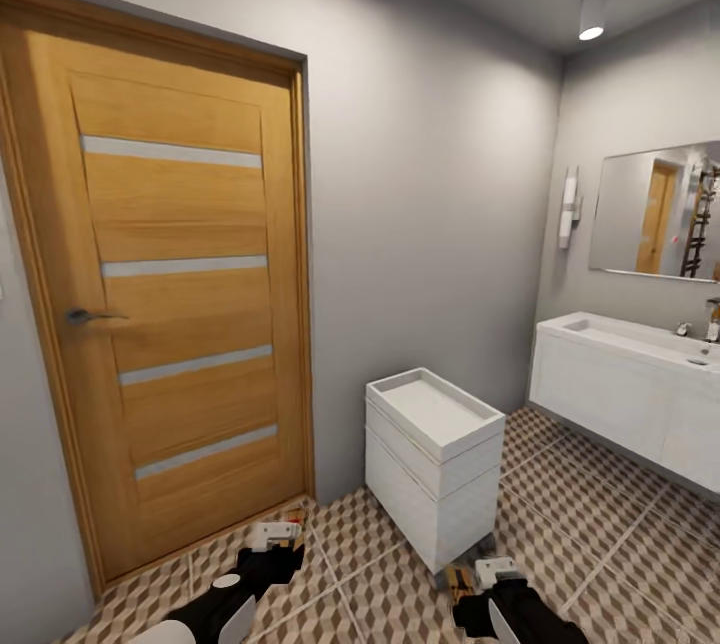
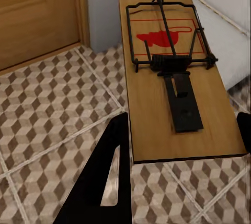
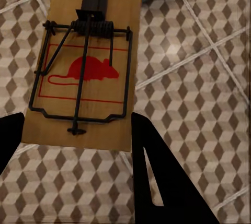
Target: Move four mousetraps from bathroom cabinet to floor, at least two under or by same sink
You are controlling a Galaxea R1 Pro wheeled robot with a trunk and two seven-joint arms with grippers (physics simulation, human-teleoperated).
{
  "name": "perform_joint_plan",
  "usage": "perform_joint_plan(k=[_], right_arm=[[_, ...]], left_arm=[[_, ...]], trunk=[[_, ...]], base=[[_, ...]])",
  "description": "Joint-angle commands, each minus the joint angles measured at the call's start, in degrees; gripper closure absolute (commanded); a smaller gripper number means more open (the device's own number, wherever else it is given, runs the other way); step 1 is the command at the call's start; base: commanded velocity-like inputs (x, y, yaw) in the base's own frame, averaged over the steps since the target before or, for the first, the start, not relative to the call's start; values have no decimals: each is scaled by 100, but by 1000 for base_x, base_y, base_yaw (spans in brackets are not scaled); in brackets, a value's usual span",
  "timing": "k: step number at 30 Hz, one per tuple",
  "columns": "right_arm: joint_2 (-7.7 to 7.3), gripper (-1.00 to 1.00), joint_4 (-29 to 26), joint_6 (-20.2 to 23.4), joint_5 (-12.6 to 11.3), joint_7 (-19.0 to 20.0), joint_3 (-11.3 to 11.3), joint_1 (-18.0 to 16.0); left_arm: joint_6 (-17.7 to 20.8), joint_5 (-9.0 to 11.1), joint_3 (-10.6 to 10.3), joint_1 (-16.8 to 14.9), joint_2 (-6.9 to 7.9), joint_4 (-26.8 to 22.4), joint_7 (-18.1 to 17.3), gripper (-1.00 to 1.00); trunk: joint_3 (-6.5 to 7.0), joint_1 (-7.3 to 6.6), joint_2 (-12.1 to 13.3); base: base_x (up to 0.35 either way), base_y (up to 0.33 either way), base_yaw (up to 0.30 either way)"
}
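Both jaws are closed on a trap, one in each arm. From the head camera, the left gripper (image 1: 278, 536) sits low by the wooden door (image 1: 170, 294), and the right gripper (image 1: 478, 576) sits low beside the small white boxy unit (image 1: 435, 464). The wide white sink (image 1: 630, 379) hangs on the wall well off to the right, above the cube-pattern floor (image 1: 570, 524).

From the left wrist camera, the left mousetrap (image 2: 175, 78) sticks out flat between the two dark fingers (image 2: 102, 182). Its near end sits in the grip and its red mouse mark is at the far end. Tiles lie below it.

From the right wrist camera, the right mousetrap (image 3: 89, 62) is pinched the same way, with the fingers (image 3: 157, 177) on both sides of its near end.

I think the robot should carry both traps to the sink, go slowly, hold them flat, lower them close to the tiles, and only then let go.
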Motion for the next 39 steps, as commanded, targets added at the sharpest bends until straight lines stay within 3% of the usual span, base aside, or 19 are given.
perform_joint_plan(k=[1,32,39], right_arm=[[7,100,7,29,43,20,-41,-3],[0,100,218,-62,83,127,-40,-3],[2,100,229,-477,51,91,-40,-3]], left_arm=[[-23,51,-49,-5,2,7,3,100],[-23,50,-50,-5,2,-2,3,100],[-23,51,-49,-5,2,-2,3,100]], trunk=[[-7,0,-4],[-5,0,-4],[13,0,-4]], base=[[0,0,-271],[0,0,-47],[0,0,-206]])
